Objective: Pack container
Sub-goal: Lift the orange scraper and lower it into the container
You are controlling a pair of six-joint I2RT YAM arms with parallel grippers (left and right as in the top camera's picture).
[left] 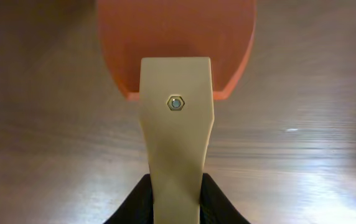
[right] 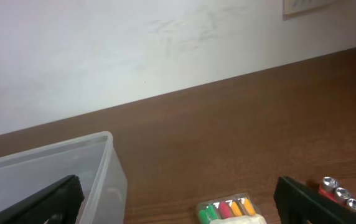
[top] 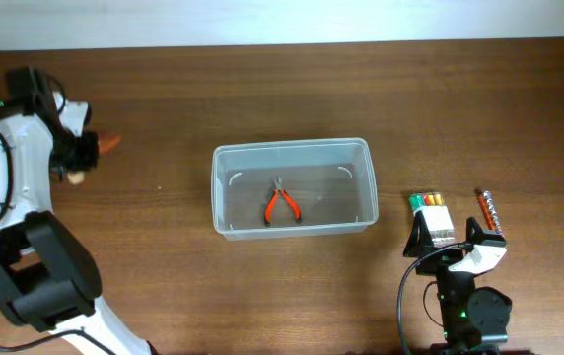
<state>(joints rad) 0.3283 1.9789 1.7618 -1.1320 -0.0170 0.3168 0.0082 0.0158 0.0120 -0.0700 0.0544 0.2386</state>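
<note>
Left pincer (left: 177, 204) pinches the beige-handled orange plastic scraper (left: 177, 37). Carry it level to the clear rectangular plastic tub (top: 292, 146), well apart at the middle of the brown wooden table (top: 164, 89). Right pincer (right: 178, 194) is spread.

clear container (top: 295, 187) upright mid-table, holding orange pliers (top: 282, 206).

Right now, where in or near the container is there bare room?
The container floor is bare either side of the pliers, to both end walls. So is the table between left gripper and container. Crowded by the right gripper: marker pack, bit strip.
</note>
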